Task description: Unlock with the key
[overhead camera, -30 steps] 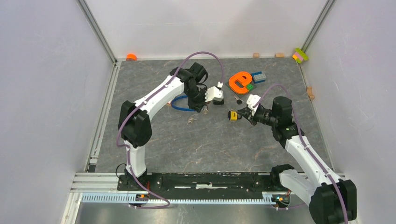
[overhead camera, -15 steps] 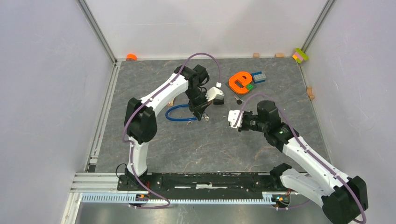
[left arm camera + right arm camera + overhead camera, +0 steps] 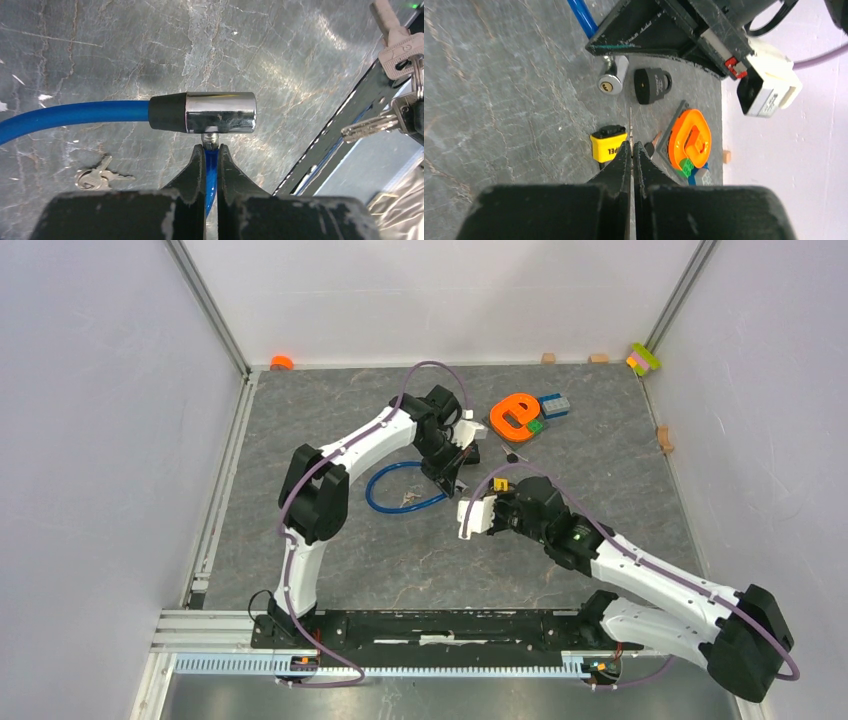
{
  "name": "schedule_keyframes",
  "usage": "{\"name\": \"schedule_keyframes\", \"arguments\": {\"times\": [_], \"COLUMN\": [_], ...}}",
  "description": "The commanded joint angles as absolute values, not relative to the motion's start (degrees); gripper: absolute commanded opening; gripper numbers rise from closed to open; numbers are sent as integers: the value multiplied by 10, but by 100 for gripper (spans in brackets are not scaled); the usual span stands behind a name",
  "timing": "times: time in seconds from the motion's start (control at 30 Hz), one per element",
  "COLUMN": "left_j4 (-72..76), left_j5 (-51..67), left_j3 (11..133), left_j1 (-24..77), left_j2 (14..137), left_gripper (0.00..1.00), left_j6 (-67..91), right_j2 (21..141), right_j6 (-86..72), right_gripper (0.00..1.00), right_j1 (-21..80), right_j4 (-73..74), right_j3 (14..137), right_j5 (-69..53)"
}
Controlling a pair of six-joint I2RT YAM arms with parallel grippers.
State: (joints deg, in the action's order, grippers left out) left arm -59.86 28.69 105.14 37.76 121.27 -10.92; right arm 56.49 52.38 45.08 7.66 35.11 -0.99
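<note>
At the far left, the blue cable (image 3: 75, 112) is looping across the grey table (image 3: 300, 440), and a spare set of keys (image 3: 102, 175) is lying near it, untouched. Moving right, the left gripper (image 3: 210, 150) is pinching the cable just under the chrome lock cylinder (image 3: 220, 112). Its 2 fingers are pressing onto the blue sheath, and the keyhole (image 3: 605, 86) is facing the right arm.

Further right, the right gripper (image 3: 631, 146) is squeezing the key (image 3: 369, 128) — jaws pressed together on its head end, blade pointing toward the cylinder. A 2nd key (image 3: 400, 47) is dangling from the same ring. The blade is sitting near the keyhole but apart from it. In the right wrist view it is lining up slightly to the right of the opening.

The yellow padlock (image 3: 609, 145), black padlock (image 3: 651, 85) and orange letter (image 3: 689, 137) are lying close by on the right, and they look like distractors.

The step in hand, as I judge it, is insertion. Doing it well means:
- the left arm keeping the cylinder steady
- the right arm shifting the blade left until it is centring on the slot, and matching the slot's angle
- easing straight in — no turning until the blade is seating fully, since the dangling key could snag.
</note>
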Motion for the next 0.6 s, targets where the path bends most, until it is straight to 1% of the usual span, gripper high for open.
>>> {"name": "schedule_keyframes", "arguments": {"times": [0.0,0.2,0.37,0.57], "left_j4": [-544,-508,-504,-504], "left_j5": [317,346,356,373], "left_j3": [1037,1012,1002,991], "left_j1": [380,380,380,380], "left_j2": [1208,1208,1212,1214], "left_gripper": [2,2,2,2], "left_j6": [8,76,91,102], "right_j2": [570,583,593,610], "right_j6": [547,560,560,559], "right_gripper": [0,0,0,0], "right_j1": [470,489,491,491], "right_j4": [-18,-90,-104,-82], "right_j3": [313,261,252,268], "right_j5": [91,147,141,118]}}
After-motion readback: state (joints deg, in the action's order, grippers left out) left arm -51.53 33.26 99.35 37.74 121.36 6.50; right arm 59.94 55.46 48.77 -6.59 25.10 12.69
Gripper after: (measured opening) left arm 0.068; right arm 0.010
